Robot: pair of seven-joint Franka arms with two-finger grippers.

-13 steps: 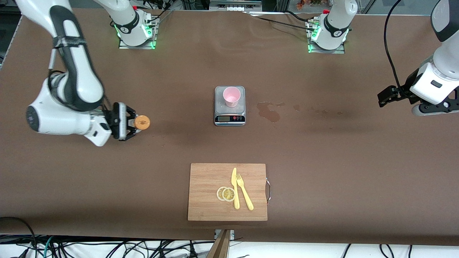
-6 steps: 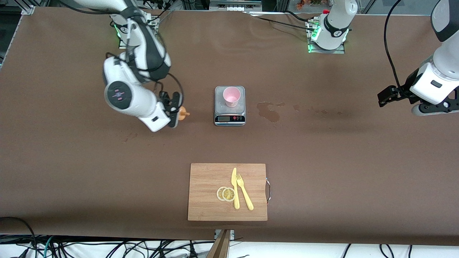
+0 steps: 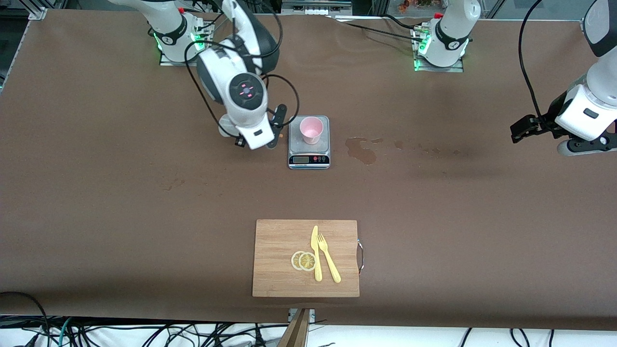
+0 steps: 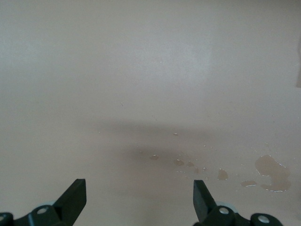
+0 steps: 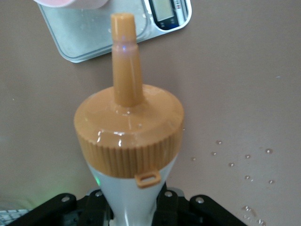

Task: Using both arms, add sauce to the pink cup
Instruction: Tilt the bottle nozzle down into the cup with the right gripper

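Front view, centre-left of the frame: the right gripper (image 3: 274, 126) is clamped on the sauce (image 5: 129, 141), just beside the pink cup (image 3: 311, 130) standing on the scale (image 3: 309, 156). At right, the left gripper (image 3: 523, 129) waits with fingers apart. Soft and probably slippery, the bottle wants a gentle mid-body hold; the cup looks light and tippable.

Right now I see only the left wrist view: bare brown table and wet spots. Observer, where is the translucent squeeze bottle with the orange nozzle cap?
Observer: The right gripper is shut on the translucent squeeze bottle, over the brown table beside the grey kitchen scale.
Operator: And the cup?
Observer: The pale pink plastic cup stands upright on that scale.
Operator: Where is my own arm?
Observer: The left gripper waits open above the left arm's end of the table, away from the scale.
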